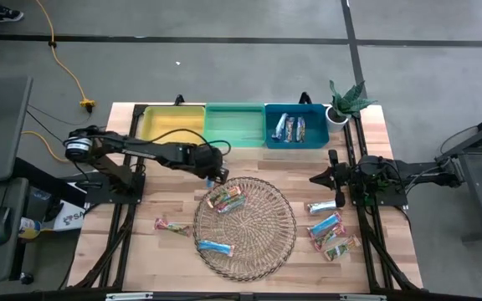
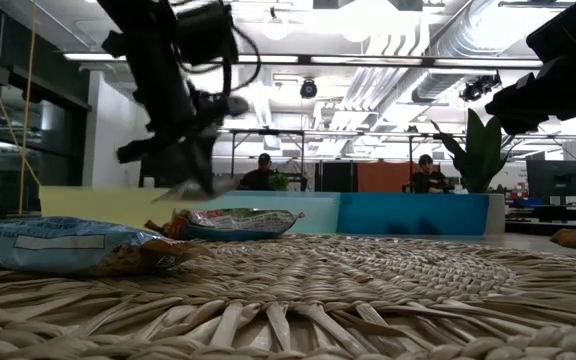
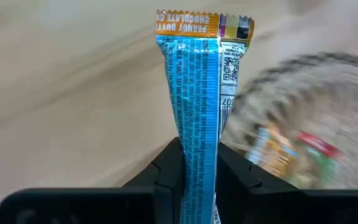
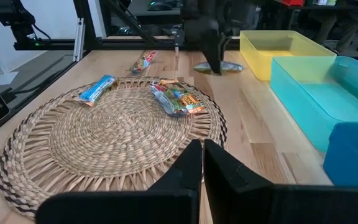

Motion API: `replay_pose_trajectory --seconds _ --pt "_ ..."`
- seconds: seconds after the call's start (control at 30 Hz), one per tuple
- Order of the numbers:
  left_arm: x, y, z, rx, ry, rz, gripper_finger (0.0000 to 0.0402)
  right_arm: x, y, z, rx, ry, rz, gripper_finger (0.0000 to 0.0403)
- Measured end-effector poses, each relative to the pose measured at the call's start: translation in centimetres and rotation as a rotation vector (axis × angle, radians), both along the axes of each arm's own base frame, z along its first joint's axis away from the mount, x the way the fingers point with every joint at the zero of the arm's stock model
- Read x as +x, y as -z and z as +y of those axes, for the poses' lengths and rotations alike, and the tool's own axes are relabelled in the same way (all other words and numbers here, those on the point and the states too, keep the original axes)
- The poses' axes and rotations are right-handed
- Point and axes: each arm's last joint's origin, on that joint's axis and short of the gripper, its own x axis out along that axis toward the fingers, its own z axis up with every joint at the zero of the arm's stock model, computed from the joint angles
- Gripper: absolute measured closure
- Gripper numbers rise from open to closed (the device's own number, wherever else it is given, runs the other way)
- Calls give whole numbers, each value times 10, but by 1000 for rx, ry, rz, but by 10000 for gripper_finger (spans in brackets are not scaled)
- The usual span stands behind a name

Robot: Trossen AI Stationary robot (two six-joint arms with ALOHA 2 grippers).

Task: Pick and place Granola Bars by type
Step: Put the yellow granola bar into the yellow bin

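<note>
The left gripper (image 1: 217, 175) hung just off the wicker tray (image 1: 266, 242) at its eleven o'clock edge, jaws pinching a bright blue granola bar (image 3: 197, 106). The bar stood clamped between the two fingers (image 3: 166, 168), most of its length jutting out past the tips, its crimped orange end farthest from them. Two multicoloured bars (image 1: 226, 200) lay on the tray toward eleven o'clock and another blue bar (image 1: 214, 247) at its seven o'clock rim. The right gripper (image 1: 317, 177) waited at the tray's two o'clock, well clear, jaws pressed together. Silvery bars (image 1: 289, 128) lay in the blue bin (image 1: 318, 140).
</note>
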Motion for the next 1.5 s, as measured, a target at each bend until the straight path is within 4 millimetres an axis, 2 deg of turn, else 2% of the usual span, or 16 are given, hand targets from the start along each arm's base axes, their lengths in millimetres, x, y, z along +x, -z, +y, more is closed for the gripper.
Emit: replay_pose_trajectory --seconds 0.2,0.47,0.6,0.73,0.97,1.23,1.37,1.5 --pt "-1 -45 3 92 326 -286 340 0 0 0 0 0 0 402" --pt "-13 -113 16 91 766 -870 340 0 0 0 0 0 0 402" --pt "-23 -141 20 114 908 -1098 340 0 0 0 0 0 0 402" --pt "-31 -160 20 181 971 -1244 340 0 0 0 0 0 0 402" --pt "-38 -169 18 239 969 -1286 340 0 0 0 0 0 0 402" --pt "-46 -173 35 334 894 -1276 340 0 0 0 0 1 0 402" --pt "-57 -173 50 383 750 -1202 340 0 0 0 0 0 0 402" --pt "-75 -165 68 459 512 -1004 340 0 0 0 0 0 0 402"
